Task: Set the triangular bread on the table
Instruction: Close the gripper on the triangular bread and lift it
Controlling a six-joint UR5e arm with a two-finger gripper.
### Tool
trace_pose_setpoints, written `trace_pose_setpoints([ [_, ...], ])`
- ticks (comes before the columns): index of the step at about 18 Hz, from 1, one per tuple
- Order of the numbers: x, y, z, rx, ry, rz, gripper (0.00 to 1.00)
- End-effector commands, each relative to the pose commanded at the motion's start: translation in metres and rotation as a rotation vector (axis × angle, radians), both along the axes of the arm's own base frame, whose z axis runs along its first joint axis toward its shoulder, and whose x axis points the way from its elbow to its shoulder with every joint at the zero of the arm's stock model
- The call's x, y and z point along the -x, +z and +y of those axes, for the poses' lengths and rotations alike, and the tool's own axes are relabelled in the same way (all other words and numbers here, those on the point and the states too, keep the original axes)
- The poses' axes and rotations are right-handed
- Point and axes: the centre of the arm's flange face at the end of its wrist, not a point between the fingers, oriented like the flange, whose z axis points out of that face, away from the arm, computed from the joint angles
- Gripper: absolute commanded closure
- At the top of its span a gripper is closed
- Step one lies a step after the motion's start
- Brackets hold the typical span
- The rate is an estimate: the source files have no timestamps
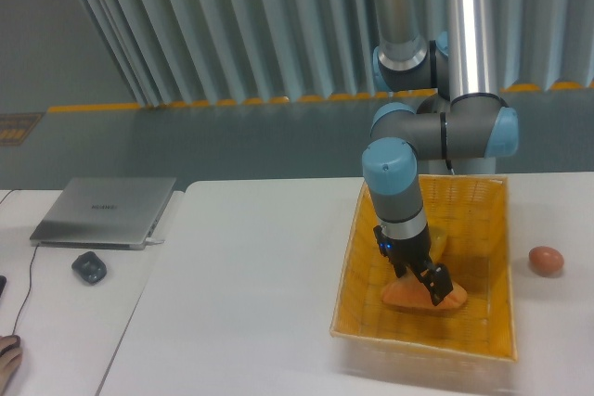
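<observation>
The triangular bread (415,299), an orange-brown wedge, lies on the floor of the orange woven basket (492,271), toward its front. My gripper (427,281) reaches down into the basket and its black fingers sit right on top of the bread, covering its upper part. Whether the fingers are closed on the bread cannot be told from this view. The white table (241,294) spreads to the left of the basket.
A small brown egg (546,260) lies on the table right of the basket. A yellow item (436,243) peeks out behind my gripper inside the basket. A closed laptop (104,210) and a dark mouse (89,267) sit on the far left desk.
</observation>
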Motion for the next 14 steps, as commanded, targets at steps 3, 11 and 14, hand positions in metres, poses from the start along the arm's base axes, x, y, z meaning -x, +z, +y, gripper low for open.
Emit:
trace_pose_setpoints([
  [3, 0.002, 0.009, -0.001, -0.012, 0.015, 0.009, 0.92],
  [11, 0.014, 0.071, -0.018, -0.15, 0.072, -0.025, 1.0],
  [14, 0.024, 0.092, -0.031, -0.195, 0.098, -0.044, 1.0],
])
